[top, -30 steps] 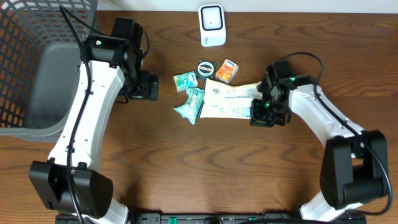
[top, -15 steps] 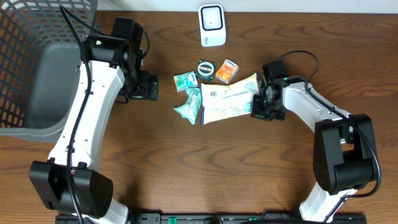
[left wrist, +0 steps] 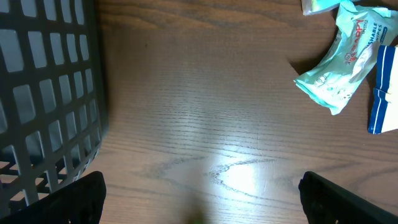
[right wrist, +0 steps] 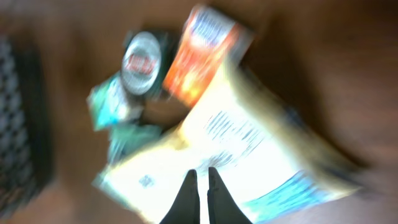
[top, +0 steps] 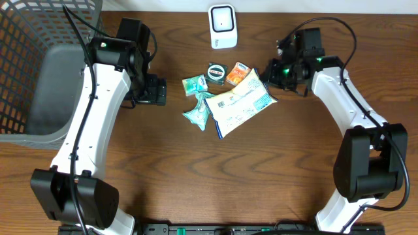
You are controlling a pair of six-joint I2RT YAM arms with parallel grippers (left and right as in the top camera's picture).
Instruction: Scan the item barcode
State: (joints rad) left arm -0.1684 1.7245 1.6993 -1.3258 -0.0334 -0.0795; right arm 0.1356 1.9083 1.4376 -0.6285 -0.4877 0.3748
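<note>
The item, a flat white packet with blue edges (top: 238, 104), lies on the table with its printed side up. My right gripper (top: 268, 76) is shut and empty above its upper right corner. The right wrist view is blurred: the shut fingertips (right wrist: 202, 177) show in front of the white packet (right wrist: 249, 149), and I cannot make out a barcode in the print. The white scanner (top: 222, 26) stands at the back edge, behind the packet. My left gripper (top: 157, 90) rests open and empty left of the pile; its fingers (left wrist: 68, 199) stand wide apart over bare wood.
Around the packet lie a teal wipes pack (top: 198, 111), also in the left wrist view (left wrist: 342, 68), a small green pack (top: 194, 83), a square dark pack with a round label (top: 215, 70) and an orange box (top: 239, 74). A dark mesh basket (top: 39, 72) fills the left side.
My right gripper closed fully on the packet, then moved back and up towards the scanner. The packet stayed on the table and now sits turned diagonally. The left arm stayed still.
</note>
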